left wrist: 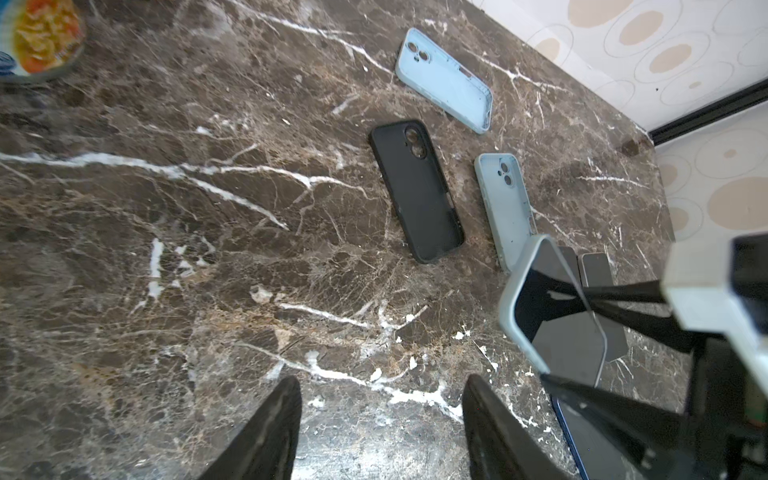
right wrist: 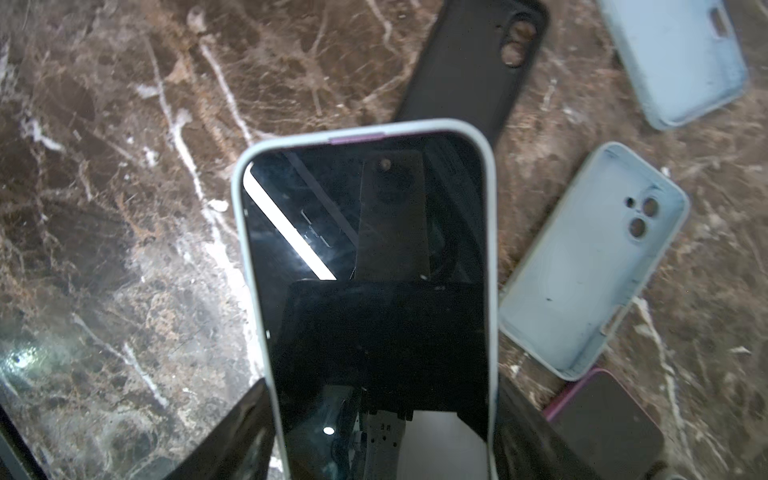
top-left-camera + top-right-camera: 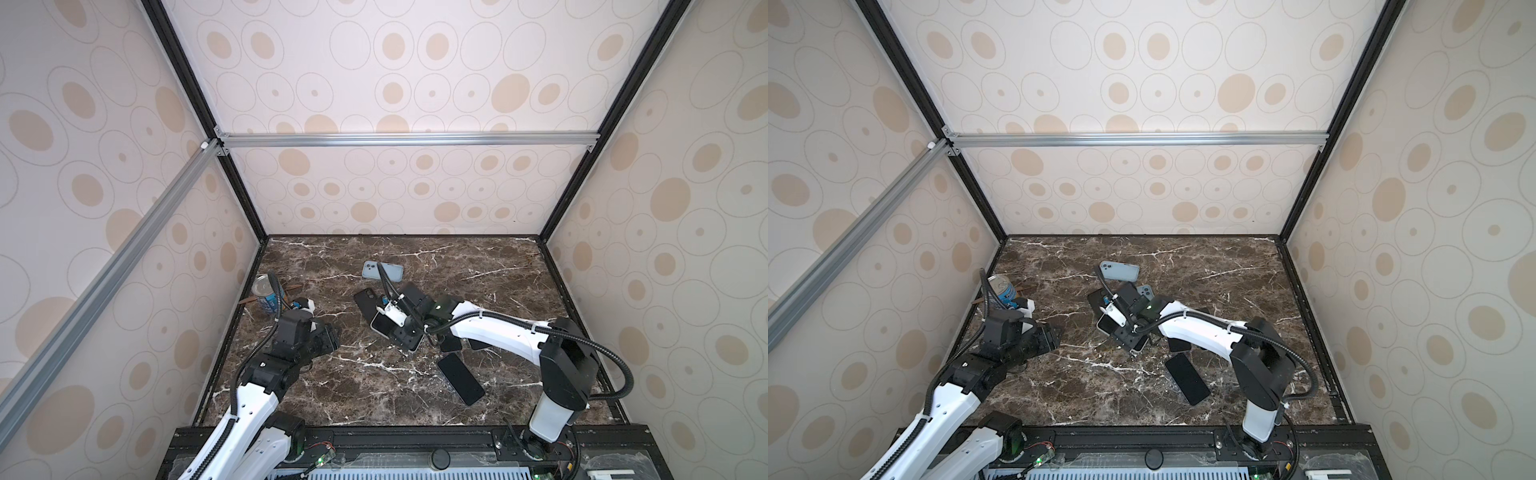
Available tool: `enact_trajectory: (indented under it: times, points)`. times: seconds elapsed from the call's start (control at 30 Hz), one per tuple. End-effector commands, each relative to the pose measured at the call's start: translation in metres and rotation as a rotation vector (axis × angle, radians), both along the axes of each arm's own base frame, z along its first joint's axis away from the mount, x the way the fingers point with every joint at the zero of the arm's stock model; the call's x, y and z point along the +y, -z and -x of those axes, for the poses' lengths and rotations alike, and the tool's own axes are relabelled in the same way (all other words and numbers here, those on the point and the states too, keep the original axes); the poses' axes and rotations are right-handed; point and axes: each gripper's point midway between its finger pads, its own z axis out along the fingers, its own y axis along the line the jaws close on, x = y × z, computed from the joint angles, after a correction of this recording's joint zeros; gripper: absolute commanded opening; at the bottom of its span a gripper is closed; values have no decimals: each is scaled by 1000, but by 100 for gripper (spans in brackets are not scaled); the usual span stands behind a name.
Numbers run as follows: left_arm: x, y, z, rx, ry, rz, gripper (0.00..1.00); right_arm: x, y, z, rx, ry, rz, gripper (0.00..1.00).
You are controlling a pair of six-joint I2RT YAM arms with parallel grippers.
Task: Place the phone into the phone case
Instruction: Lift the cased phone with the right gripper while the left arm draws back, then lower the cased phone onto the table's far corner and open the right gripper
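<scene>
At the far left of the dark brown marble tabletop [image 3: 498, 270] stands an open round tin can [image 3: 266, 291] with a blue label, well to the left of the matte black phone case [image 3: 365, 300] that lies flat, hollow side up, near the middle. The left gripper [image 1: 380, 386] hovers over bare marble, left of the black phone case and nearer the robot's base. Its black fingers [image 1: 270, 428] stand apart with nothing between them.

Just beyond the black phone case, toward the back wall, lies an empty pale blue phone case [image 3: 382, 271]. Just beside the black phone case's right edge, and roughly parallel to it, lies a second empty pale blue case [image 2: 590, 266], hollow side up.

On the near side of the black phone case is the dark-screened phone [image 2: 365, 270] — it sits inside a fitted pale grey-blue case [image 2: 239, 232] whose rim wraps it. A thin purple strip shows at the free end, between glass and rim. The right gripper [image 2: 374, 436] clamps it across its width at the rear, one finger on each long side. The long axis runs in line with the gripper's reach. The free short end points left, toward the black phone case, with the screen up. In the left wrist view it is held tilted, its free end clear of the marble.

A purple-edged phone [image 2: 602, 424] lies next to the second empty pale blue case. A glossy black slab phone [image 3: 461, 379] lies flat and diagonal, well to the right of the black phone case and nearer the base.
</scene>
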Motion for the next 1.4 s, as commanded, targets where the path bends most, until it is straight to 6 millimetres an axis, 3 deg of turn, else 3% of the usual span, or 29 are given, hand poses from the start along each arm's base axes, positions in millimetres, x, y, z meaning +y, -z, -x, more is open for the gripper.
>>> enact_trajectory:
  times: [0.0,0.2,0.57,0.93,1.13,1.37]
  points:
    - [-13,-12,-14,-29,14,72,61,-22,-22,-20,-28,112,-57,57]
    - [-28,-23,-32,-40,29,120,59,-75,-27,-51,-52,255,-42,57]
    - [-75,-9,-41,4,74,200,58,-181,-29,-102,-34,522,-45,57]
    - [-115,-3,-65,32,135,183,57,-291,0,-152,66,768,-79,57]
    - [-131,-1,-79,46,160,166,57,-324,26,-174,121,826,-49,57]
    - [-136,11,-85,73,171,148,57,-335,49,-194,175,854,-44,57]
